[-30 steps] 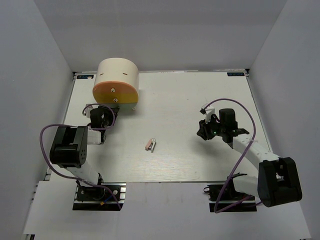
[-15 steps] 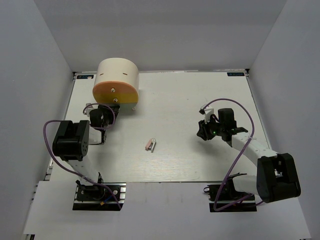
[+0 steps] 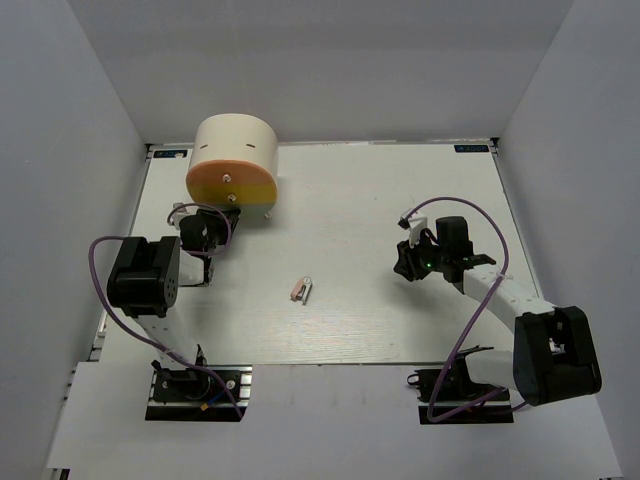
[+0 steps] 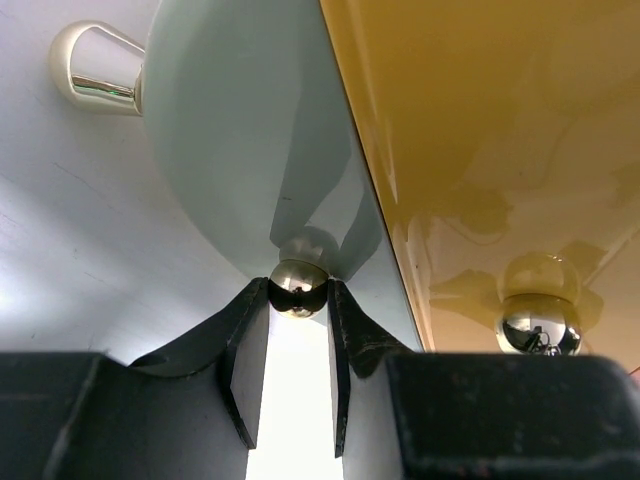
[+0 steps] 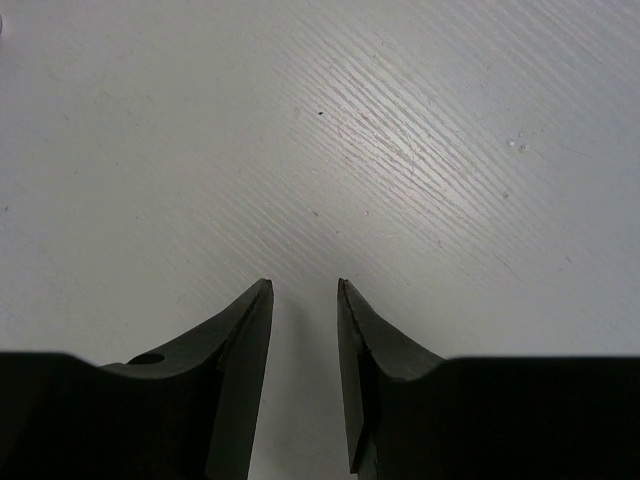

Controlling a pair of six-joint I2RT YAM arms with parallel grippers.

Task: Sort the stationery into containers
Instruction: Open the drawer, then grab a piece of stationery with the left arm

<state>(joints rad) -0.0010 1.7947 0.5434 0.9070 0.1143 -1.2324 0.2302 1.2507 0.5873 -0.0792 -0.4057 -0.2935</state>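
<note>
The cylindrical box (image 3: pixel 232 165) stood at the 10 o'clock corner of the table (image 3: pixel 400 190), its cream top close to the far edge and its orange-yellow front facing the arms; its left flank sat near the table's left edge.

The left gripper (image 4: pixel 298 291) was positioned at 6 o'clock of the box front; in the left wrist view its two black fingertips (image 4: pixel 258 300) pressed against both sides of a small shiny knob (image 4: pixel 298 283), so the pincer was clamped on that knob; the knob projected from the rim of a pale lower tier (image 4: pixel 230 150). The yellow tier (image 4: pixel 480 120) lay at 3 o'clock of it and carried a second knob (image 4: pixel 539 322), untouched. A chrome foot (image 4: pixel 95 70) showed at 10 o'clock in the same view.

The right gripper (image 5: pixel 304 286) hung over bare table on the right half; its fingers stood apart with only white board between them.

The pinkish-white clip (image 3: pixel 301 289) lay near the table centre, toward 6 o'clock, well apart from both grippers and from the box; bare board surrounded it on every side. Grey walls (image 3: pixel 60 150) bounded the table at left, right and rear.
</note>
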